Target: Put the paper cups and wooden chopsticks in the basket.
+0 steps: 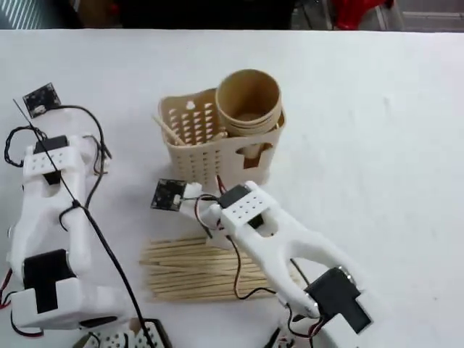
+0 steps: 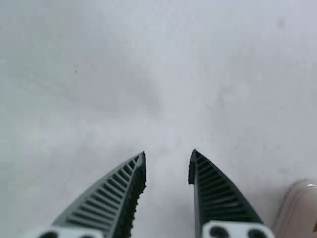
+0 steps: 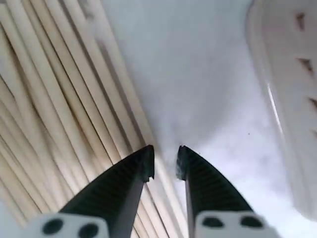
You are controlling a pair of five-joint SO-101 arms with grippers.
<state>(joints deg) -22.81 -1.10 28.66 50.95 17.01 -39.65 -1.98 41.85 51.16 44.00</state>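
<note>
A beige perforated basket (image 1: 210,156) stands at mid-table with stacked paper cups (image 1: 249,101) in it and a few wooden chopsticks (image 1: 171,132) leaning in its left part. A pile of wooden chopsticks (image 1: 192,270) lies on the table in front of the basket. My right gripper (image 3: 165,161) hovers low over the pile's edge (image 3: 59,99) nearest the basket wall (image 3: 292,99), open by a narrow gap with nothing held. My left gripper (image 2: 167,166) is open over bare table left of the basket, whose corner (image 2: 299,208) shows nearby.
The left arm (image 1: 51,217) lies along the table's left side with black cables trailing over it. The right arm (image 1: 290,254) reaches across the chopstick pile. A small black board (image 1: 41,98) sits at the far left. White table stretches to the right of the basket.
</note>
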